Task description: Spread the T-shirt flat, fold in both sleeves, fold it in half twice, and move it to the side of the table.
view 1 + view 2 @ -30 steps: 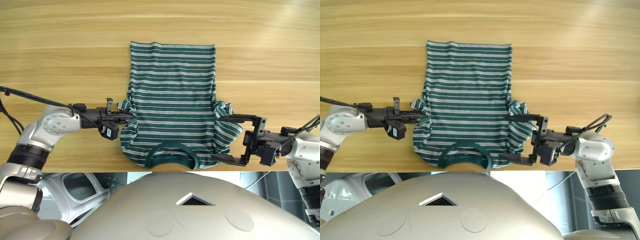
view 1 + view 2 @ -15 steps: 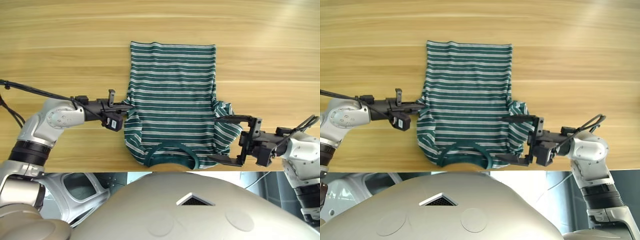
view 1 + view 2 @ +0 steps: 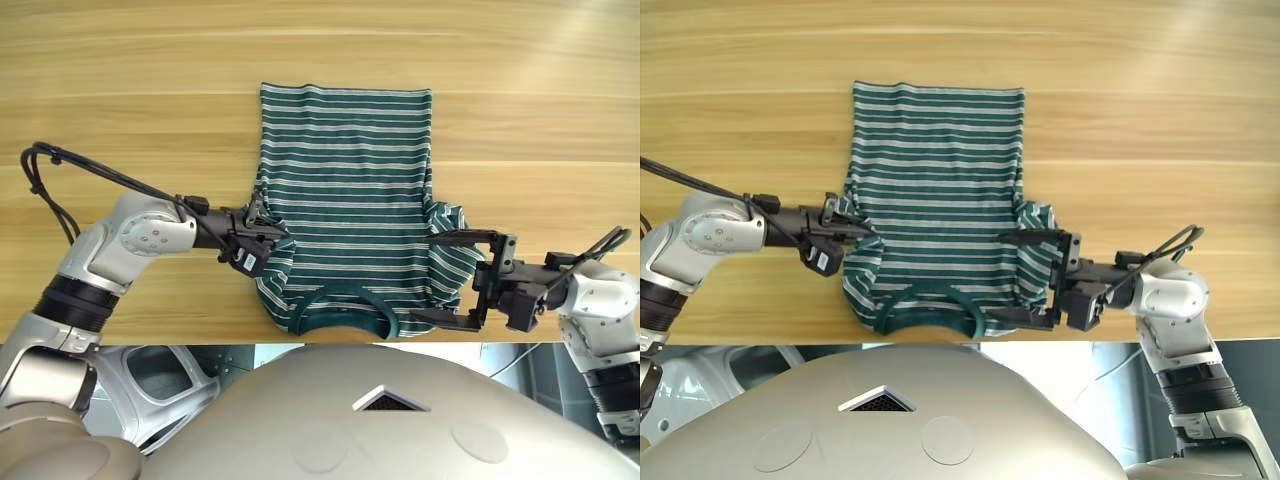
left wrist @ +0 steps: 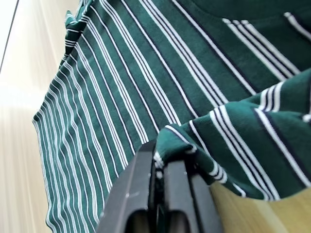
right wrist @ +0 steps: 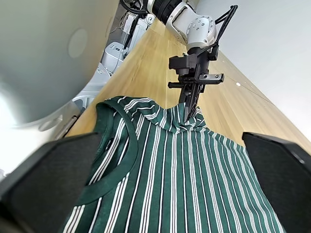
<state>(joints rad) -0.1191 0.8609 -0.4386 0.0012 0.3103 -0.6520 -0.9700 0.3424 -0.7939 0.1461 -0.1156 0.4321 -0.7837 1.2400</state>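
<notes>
T-shirt point(image 3: 345, 170) at centre of bench point(image 3: 120, 80), collar at 6 o'clock | left gripper point(image 3: 262, 238) clamped on left sleeve point(image 4: 243, 141); right gripper point(image 3: 425, 278) apart around right sleeve point(image 3: 452, 222) | advice: carry left sleeve low toward 3 o'clock; keep crease straight

Both arms have that silver-grey rounded-casing look. The left arm point(image 3: 140, 240) has a chunky ball-ish joint dotted with small dark screws, with a black ribbed ring next to it. Black cables point(image 3: 80, 165) loop off it, and the right arm point(image 3: 600, 300) has a thinner black loop too. The left gripper point(image 3: 275, 240) and right gripper point(image 3: 425, 280) are matte black with long, skinny fingers.
</notes>
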